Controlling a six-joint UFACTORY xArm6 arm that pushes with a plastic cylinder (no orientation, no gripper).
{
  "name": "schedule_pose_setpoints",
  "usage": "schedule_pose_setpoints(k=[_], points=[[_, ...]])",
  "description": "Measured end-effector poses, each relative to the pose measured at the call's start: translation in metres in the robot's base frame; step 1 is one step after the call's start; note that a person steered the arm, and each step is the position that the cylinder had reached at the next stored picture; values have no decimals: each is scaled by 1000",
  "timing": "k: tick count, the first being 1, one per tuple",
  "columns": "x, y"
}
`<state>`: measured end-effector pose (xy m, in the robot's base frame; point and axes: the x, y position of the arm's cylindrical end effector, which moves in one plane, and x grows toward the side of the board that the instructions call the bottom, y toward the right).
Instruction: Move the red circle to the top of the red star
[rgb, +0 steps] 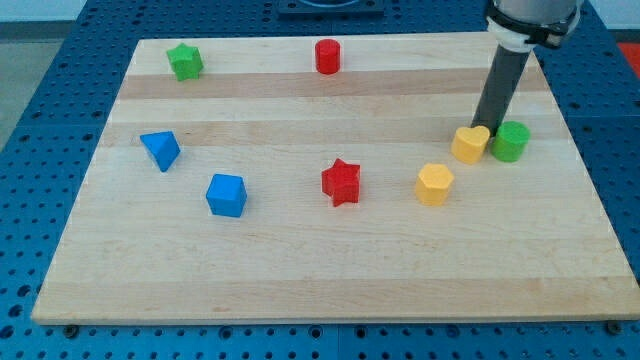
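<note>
The red circle (327, 56) stands near the view's top edge of the wooden board (330, 280), a little left of centre. The red star (341, 182) lies near the board's middle, well below the circle. My tip (481, 126) is at the view's right, far from both red blocks. It sits just behind the yellow heart (471, 144) and next to the green cylinder (510, 142), touching or nearly touching the heart.
A yellow hexagon (434, 184) lies right of the red star. A green star (185, 62) is at the top left. A blue triangle (160, 150) and a blue cube (226, 195) lie at the left. The board is ringed by a blue perforated table.
</note>
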<state>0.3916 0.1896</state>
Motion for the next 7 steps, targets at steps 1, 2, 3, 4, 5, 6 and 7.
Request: schedule_pose_setpoints(k=[1,2,3,4,5,6,7], points=[[2,-3],[39,-34],[57,-48],[58,-48],[11,-50],[-63,-79],[-134,-118]])
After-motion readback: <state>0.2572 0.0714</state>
